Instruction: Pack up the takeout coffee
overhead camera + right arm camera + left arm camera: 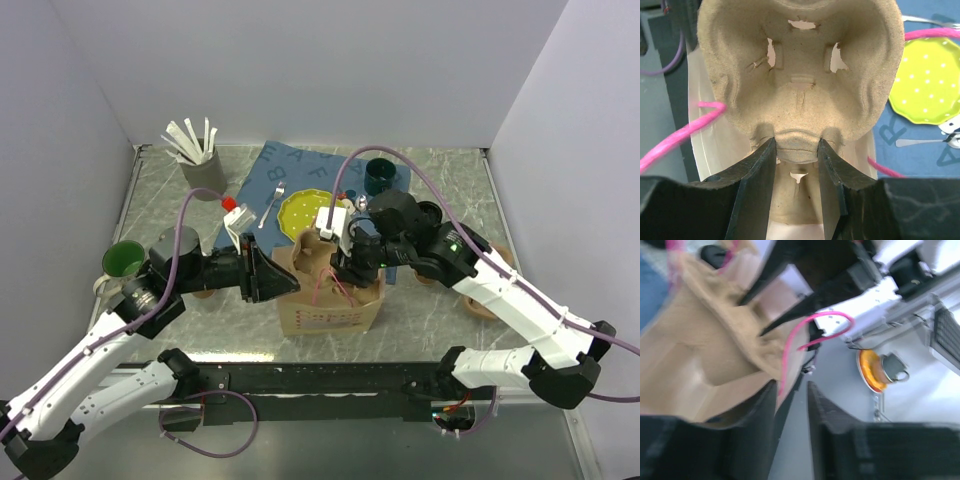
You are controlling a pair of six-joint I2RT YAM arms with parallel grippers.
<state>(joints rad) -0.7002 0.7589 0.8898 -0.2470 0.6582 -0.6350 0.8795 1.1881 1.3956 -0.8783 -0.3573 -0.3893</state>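
Two grippers meet at one brown paper bag with pink cord handles [330,318]; the coffee stands outside it.
The right gripper [797,145] is clamped on the middle ridge of a tan moulded-pulp cup carrier [800,75], with the bag directly below it. The left gripper [791,386], jaws narrowly apart, sits at the bag's rim; it does not pinch the paper. The black-lidded tan paper coffee cup [430,213] stands to the right of the right gripper, partly behind that arm.

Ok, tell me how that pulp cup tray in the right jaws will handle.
The pulp cup tray is probably light and fairly stiff: pinched at its middle ridge only, it keeps its moulded shape. Its thin slotted walls might crease or tear under a hard squeeze. Its rough surface likely won't slip in the right jaws.
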